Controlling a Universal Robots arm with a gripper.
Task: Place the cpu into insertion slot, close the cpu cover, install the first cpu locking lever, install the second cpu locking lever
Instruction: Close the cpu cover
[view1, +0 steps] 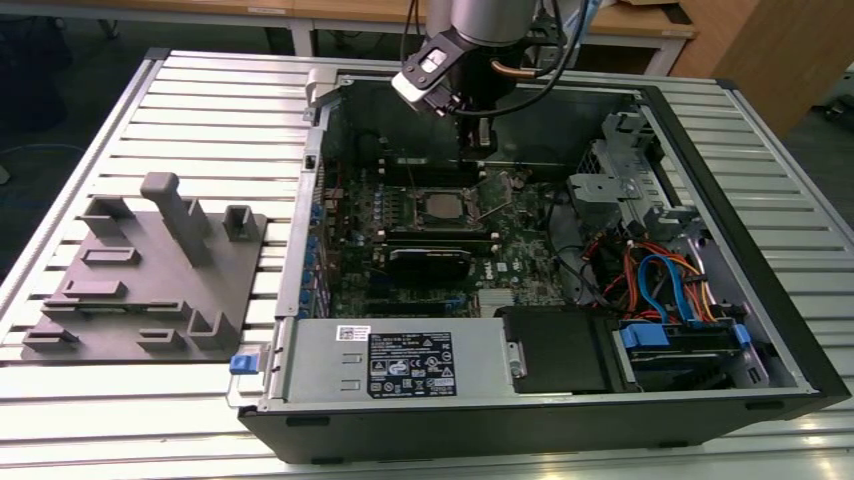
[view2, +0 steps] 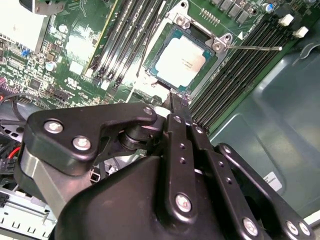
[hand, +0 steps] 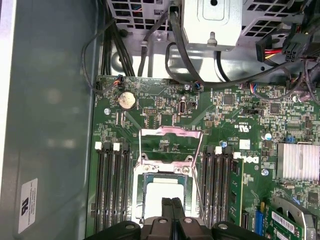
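Pincer (hand: 172, 201) closed on nothing beside the seated cpu (hand: 156, 194); part of cpu hidden behind it.

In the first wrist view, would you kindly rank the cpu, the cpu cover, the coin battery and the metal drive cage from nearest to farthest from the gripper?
From the gripper:
1. cpu, seated right beneath it.
2. cpu cover, open, just beyond the cpu.
3. coin battery, farther along the green board.
4. metal drive cage, past the board's far edge.
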